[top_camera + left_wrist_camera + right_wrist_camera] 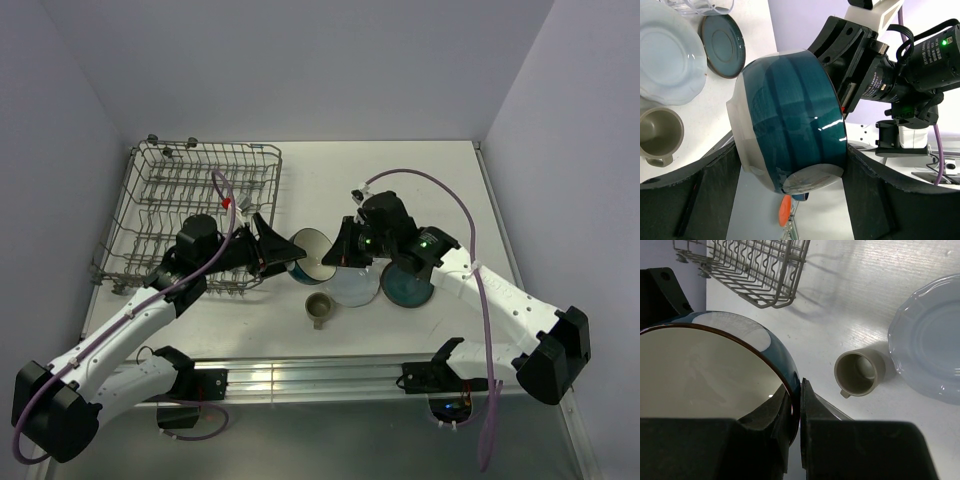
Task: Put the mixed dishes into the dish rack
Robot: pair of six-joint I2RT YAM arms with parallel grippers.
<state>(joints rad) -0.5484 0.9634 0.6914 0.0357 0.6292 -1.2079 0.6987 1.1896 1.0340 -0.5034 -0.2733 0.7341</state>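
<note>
The cream-inside dark-rimmed bowl point(310, 255) hangs tilted above the table between both arms. My right gripper point(343, 255) pinches its rim point(790, 371), jaws shut on it point(800, 390). My left gripper point(283, 250) has its wide jaws on either side of the bowl's teal outside point(790, 115), both fingers touching it point(790, 167). The olive-brown mug point(320, 308) point(859, 372) stands upright below. The pale blue plate point(352, 285) point(667, 55) and dark teal plate point(407, 283) point(722, 45) lie flat. The glass tumbler point(700, 6) shows only at the left wrist view's top edge.
The grey wire dish rack point(190, 200) point(755, 270) stands at the far left with no dishes in it, its near right corner just behind my left wrist. A purple cable with a red tag point(228, 202) arcs over the rack. The table's near edge rail point(320, 375) lies below.
</note>
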